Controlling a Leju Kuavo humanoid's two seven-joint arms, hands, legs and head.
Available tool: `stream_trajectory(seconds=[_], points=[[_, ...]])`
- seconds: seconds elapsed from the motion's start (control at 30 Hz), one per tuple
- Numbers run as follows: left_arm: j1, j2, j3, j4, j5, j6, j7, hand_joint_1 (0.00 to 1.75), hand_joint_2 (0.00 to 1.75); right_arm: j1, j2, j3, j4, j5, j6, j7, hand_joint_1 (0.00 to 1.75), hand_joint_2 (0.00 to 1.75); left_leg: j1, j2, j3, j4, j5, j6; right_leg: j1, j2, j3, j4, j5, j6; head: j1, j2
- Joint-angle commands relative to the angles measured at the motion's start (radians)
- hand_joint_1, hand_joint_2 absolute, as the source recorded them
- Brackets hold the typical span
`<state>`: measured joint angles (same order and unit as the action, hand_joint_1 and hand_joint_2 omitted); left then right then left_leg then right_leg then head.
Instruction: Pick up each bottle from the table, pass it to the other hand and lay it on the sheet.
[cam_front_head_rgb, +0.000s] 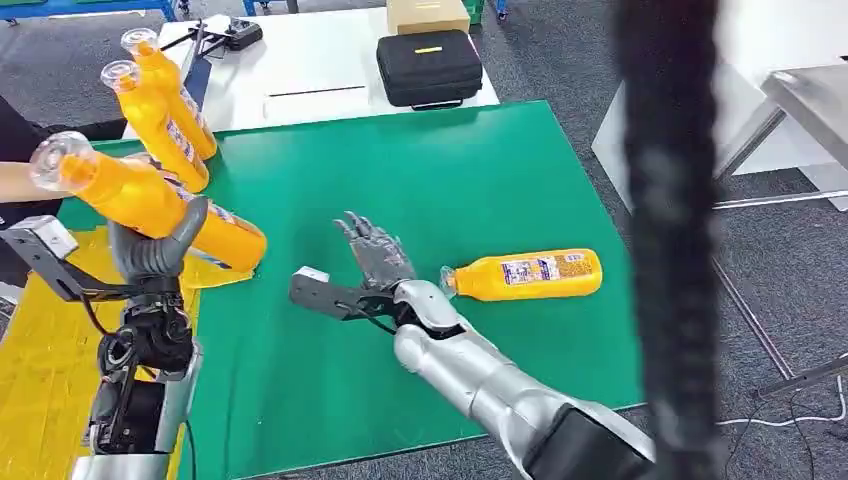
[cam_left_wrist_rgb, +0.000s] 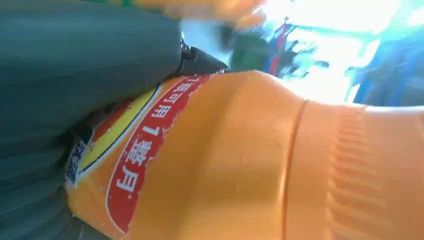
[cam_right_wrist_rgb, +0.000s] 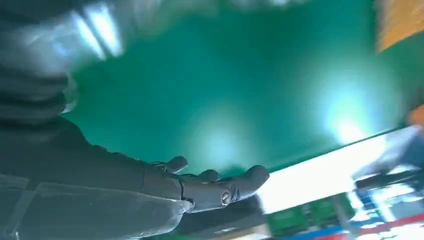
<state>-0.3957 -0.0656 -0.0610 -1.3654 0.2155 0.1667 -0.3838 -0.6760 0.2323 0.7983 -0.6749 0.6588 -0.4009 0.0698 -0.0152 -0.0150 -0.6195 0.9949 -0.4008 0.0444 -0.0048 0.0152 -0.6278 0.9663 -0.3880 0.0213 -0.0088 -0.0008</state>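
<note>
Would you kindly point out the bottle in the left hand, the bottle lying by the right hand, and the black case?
held orange bottle (cam_front_head_rgb: 140, 195), head view, on its body.
lying orange bottle (cam_front_head_rgb: 530, 274), head view, on its label.
black case (cam_front_head_rgb: 428, 66), head view, on its lid.

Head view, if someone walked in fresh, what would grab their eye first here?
First, the orange bottle gripped in the left hand, raised at a slant over the yellow sheet. Next, another orange bottle lying on its side on the green mat, just beyond the empty right hand with its fingers spread. Two more orange bottles lie at the mat's far left corner.
</note>
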Motion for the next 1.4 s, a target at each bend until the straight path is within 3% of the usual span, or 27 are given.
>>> stream_trajectory(seconds=[0.03, 0.13, 0.17, 0.2, 0.23, 0.3, 0.43, 0.6, 0.63, 0.7, 0.93, 1.03, 1.07, 1.27, 1.3, 1.4], points=[[-0.041, 0.014, 0.005, -0.031, -0.064, 0.055, -0.022, 1.75, 1.75, 0.042, -0.054, -0.178, -0.106, 0.047, 0.014, -0.002, 0.0, 0.0, 0.001, -0.002, 0.004, 0.001, -0.003, -0.003, 0.001, -0.005, 0.006, 0.001, -0.003, 0.0, 0.0, 0.0], [-0.03, 0.065, -0.062, 0.014, -0.532, 0.453, -0.072, 1.75, 1.75, 0.143, -0.112, -0.3, -0.293, -0.023, 0.054, -0.113, 0.0, 0.0, 0.001, -0.002, 0.003, 0.0, -0.001, -0.003, 0.001, -0.004, 0.004, 0.0, -0.002, 0.0, 0.0, 0.0], [-0.027, 0.066, -0.077, 0.028, -0.663, 0.506, -0.064, 1.75, 1.75, 0.177, -0.131, -0.328, -0.362, -0.033, 0.081, -0.125, 0.0, 0.0, 0.002, -0.004, 0.005, 0.0, -0.002, -0.003, 0.002, -0.007, 0.007, -0.001, -0.003, 0.0, 0.0, 0.0], [-0.022, 0.028, 0.024, 0.049, -0.952, 0.531, -0.056, 1.75, 1.75, 0.206, -0.15, -0.353, -0.432, -0.073, 0.137, -0.154, 0.0, 0.0, 0.001, -0.004, 0.004, -0.001, -0.001, -0.003, 0.001, -0.007, 0.005, -0.001, -0.002, 0.0, 0.0, 0.0], [-0.035, 0.036, 0.059, 0.147, -1.225, 0.531, 0.05, 1.75, 1.75, 0.225, -0.171, -0.377, -0.494, -0.114, 0.176, -0.173, 0.0, 0.0, 0.002, -0.006, 0.007, 0.0, -0.003, -0.004, 0.002, -0.009, 0.009, -0.001, -0.005, 0.0, -0.001, 0.0], [-0.086, 0.121, -0.005, 0.386, -1.415, 0.531, 0.222, 1.75, 1.75, 0.249, -0.228, -0.398, -0.568, -0.199, 0.249, -0.21, 0.0, 0.0, 0.001, -0.006, 0.008, -0.001, -0.002, -0.004, 0.001, -0.009, 0.009, -0.001, -0.005, 0.0, 0.0, 0.0], [-0.118, 0.187, -0.02, 0.65, -1.558, 0.531, 0.322, 1.75, 1.75, 0.264, -0.304, -0.404, -0.605, -0.266, 0.303, -0.275, 0.0, 0.0, -0.001, -0.007, 0.006, -0.003, 0.0, -0.002, -0.001, -0.009, 0.007, -0.002, -0.002, 0.0, 0.0, 0.0], [-0.183, 0.204, -0.085, 0.945, -1.691, 0.47, 0.439, 1.75, 1.75, 0.31, -0.371, -0.408, -0.729, -0.248, 0.351, -0.245, 0.0, 0.0, -0.001, 0.0, 0.005, -0.002, 0.0, -0.002, -0.002, -0.004, 0.004, -0.001, 0.0, -0.002, 0.0, 0.0], [-0.185, 0.204, -0.088, 0.964, -1.696, 0.458, 0.448, 1.75, 1.75, 0.324, -0.386, -0.412, -0.752, -0.244, 0.362, -0.239, 0.0, 1.75, -0.001, -0.001, 0.007, -0.002, -0.001, -0.004, -0.001, -0.006, 0.006, -0.001, -0.001, -0.003, 0.0, 0.0], [-0.186, 0.215, -0.099, 1.001, -1.713, 0.39, 0.475, 1.75, 1.75, 0.366, -0.424, -0.432, -0.809, -0.241, 0.389, -0.238, 0.0, 1.75, -0.001, -0.002, 0.007, -0.001, -0.002, -0.003, -0.001, -0.007, 0.007, -0.001, -0.002, -0.002, 0.0, 0.0], [-0.182, 0.24, -0.065, 1.034, -1.679, 0.342, 0.48, 1.75, 1.75, 0.41, -0.494, -0.469, -0.866, -0.176, 0.398, -0.223, 0.0, 1.75, -0.001, 0.004, 0.009, 0.0, -0.004, -0.004, -0.001, -0.001, 0.009, 0.0, -0.002, -0.002, 0.0, 0.0], [-0.178, 0.241, -0.058, 1.037, -1.674, 0.338, 0.477, 1.75, 1.75, 0.441, -0.523, -0.485, -0.88, -0.159, 0.399, -0.231, 0.0, 1.75, -0.001, 0.001, 0.009, -0.001, -0.004, -0.005, -0.002, -0.001, 0.008, 0.0, -0.001, -0.002, 0.0, 0.0], [-0.178, 0.238, -0.056, 1.037, -1.672, 0.336, 0.475, 0.0, 1.75, 0.447, -0.53, -0.488, -0.879, -0.156, 0.399, -0.234, 0.0, 1.75, -0.001, 0.001, 0.009, -0.002, -0.004, -0.004, -0.002, 0.0, 0.009, -0.001, -0.001, -0.001, -0.001, 0.0], [-0.181, 0.223, -0.046, 1.032, -1.651, 0.331, 0.434, 0.0, 1.75, 0.457, -0.562, -0.505, -0.882, -0.128, 0.394, -0.225, 0.0, 1.75, -0.001, 0.002, 0.014, -0.001, -0.004, -0.004, -0.002, 0.001, 0.011, -0.001, 0.0, -0.001, 0.0, 0.0], [-0.18, 0.22, -0.038, 1.029, -1.638, 0.327, 0.418, 0.0, 0.0, 0.458, -0.561, -0.508, -0.882, -0.124, 0.397, -0.223, 0.0, 0.0, 0.0, 0.003, 0.015, -0.001, -0.005, -0.006, -0.002, 0.001, 0.013, -0.001, -0.001, -0.002, -0.002, 0.0], [-0.186, 0.201, -0.015, 1.006, -1.582, 0.348, 0.327, 0.0, 0.0, 0.44, -0.589, -0.526, -0.854, -0.087, 0.408, -0.192, 0.0, 0.0, 0.0, 0.003, 0.016, -0.001, -0.004, -0.006, -0.002, 0.0, 0.014, 0.0, -0.001, -0.002, -0.001, 0.0]])
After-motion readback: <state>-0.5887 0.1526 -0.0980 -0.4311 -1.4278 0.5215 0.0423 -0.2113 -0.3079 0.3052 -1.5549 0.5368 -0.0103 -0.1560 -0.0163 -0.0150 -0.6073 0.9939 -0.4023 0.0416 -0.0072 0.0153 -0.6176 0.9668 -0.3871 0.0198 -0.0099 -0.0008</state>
